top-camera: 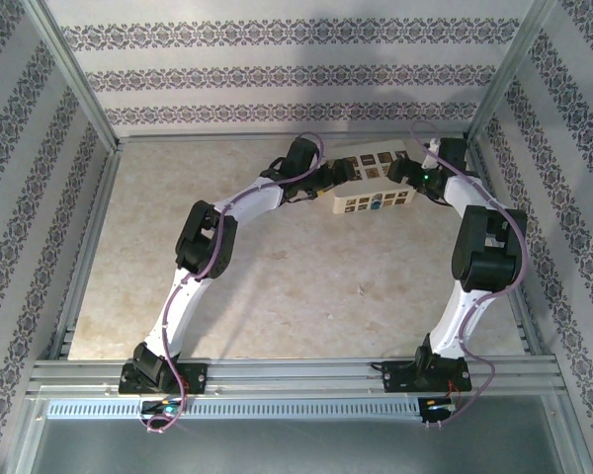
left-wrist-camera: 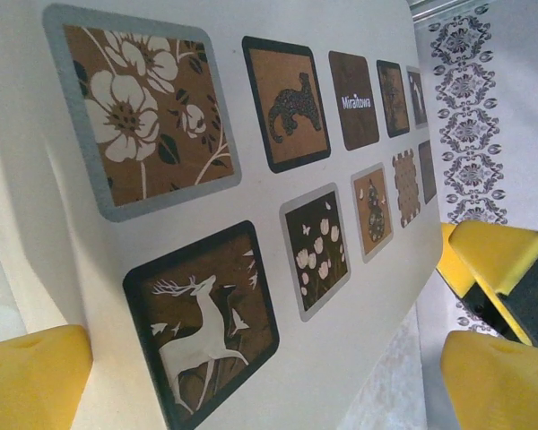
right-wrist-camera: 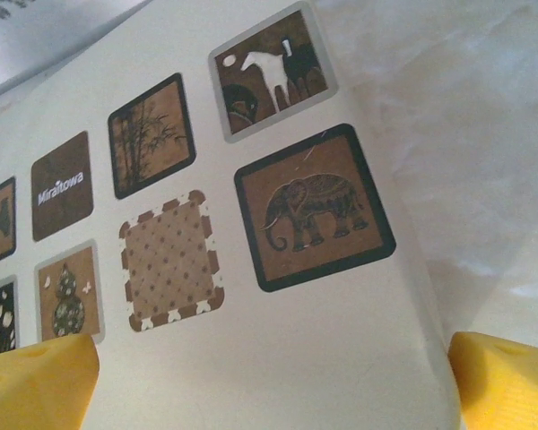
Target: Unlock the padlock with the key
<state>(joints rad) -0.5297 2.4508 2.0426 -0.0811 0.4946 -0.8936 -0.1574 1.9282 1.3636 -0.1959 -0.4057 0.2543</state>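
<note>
Two items: left gripper [left-wrist-camera: 269,385], right gripper [right-wrist-camera: 271,383], both jaws apart, straddling box [top-camera: 371,188] ends. Step: likely securing box. Next: close evenly.

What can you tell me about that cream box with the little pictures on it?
The box is a flat, cream, cardboard-looking carton printed with two rows of brown picture tiles: flowers, a deer, a leopard, an elephant, horses, bamboo. It sits at the far side of the table. The left gripper and right gripper each straddle one end, open; whether they touch it is unclear.
</note>
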